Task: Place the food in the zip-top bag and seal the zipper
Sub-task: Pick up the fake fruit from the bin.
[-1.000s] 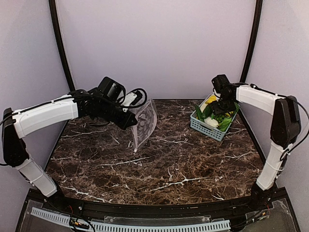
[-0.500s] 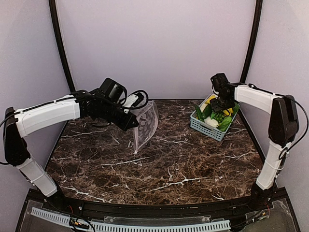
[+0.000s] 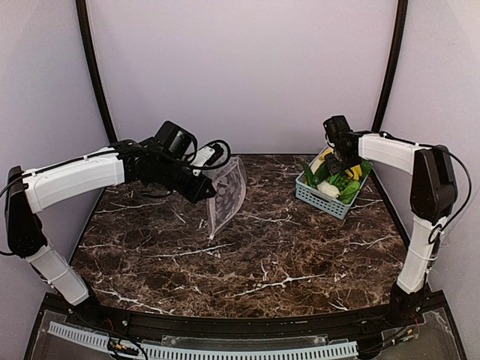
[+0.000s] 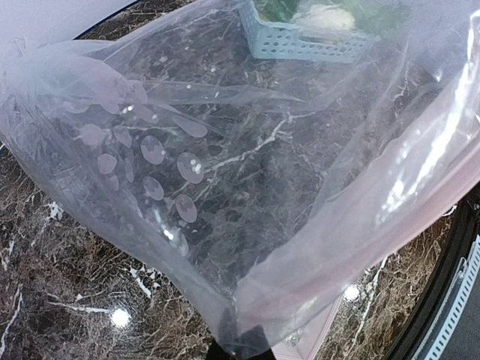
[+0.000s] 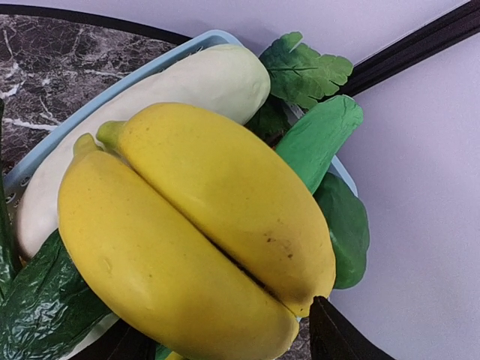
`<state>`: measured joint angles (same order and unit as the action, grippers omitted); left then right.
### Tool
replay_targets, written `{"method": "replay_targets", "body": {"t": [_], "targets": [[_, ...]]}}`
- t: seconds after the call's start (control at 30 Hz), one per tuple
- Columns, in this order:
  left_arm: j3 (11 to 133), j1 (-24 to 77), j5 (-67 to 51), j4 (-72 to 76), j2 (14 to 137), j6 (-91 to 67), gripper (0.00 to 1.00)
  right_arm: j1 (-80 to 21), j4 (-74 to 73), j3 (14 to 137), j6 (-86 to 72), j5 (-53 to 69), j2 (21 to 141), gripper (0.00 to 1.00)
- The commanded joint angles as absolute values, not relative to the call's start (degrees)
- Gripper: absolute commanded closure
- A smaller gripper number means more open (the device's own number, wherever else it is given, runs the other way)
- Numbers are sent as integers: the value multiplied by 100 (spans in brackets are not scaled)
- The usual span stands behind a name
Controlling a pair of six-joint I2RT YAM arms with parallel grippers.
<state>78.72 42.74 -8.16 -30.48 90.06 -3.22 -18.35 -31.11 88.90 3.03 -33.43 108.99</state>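
Note:
My left gripper is shut on the mouth edge of the clear spotted zip-top bag and holds it hanging above the table, left of centre. In the left wrist view the bag fills the frame, its pale pink zipper strip running to my gripper. My right gripper is over the basket of food, open, with one jaw on either side of the yellow banana bunch. A long white vegetable and green leafy pieces lie beside the bananas.
The blue-grey slatted basket stands at the back right by the wall and a black corner post. It also shows through the bag in the left wrist view. The table is dark marble.
My right gripper has shifted slightly left and towards the back over the basket. My left gripper and the bag have barely moved.

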Motion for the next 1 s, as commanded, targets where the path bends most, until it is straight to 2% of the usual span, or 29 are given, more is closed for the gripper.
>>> {"method": "replay_targets", "body": {"t": [0.0,0.43,0.97], "targets": [[7899,4257,-873,-3173,9023,-345,99,-1837,-2720,8812,497,-3683,10986,36],[7937,4263,-923,-3217,9113,-347,99,-1836,-2379,8573,697,-3729,10868,65],[7941,4262,-899,-3210,9105,-352,99,-1837,-2526,8352,497,-3595,10080,72]]}}
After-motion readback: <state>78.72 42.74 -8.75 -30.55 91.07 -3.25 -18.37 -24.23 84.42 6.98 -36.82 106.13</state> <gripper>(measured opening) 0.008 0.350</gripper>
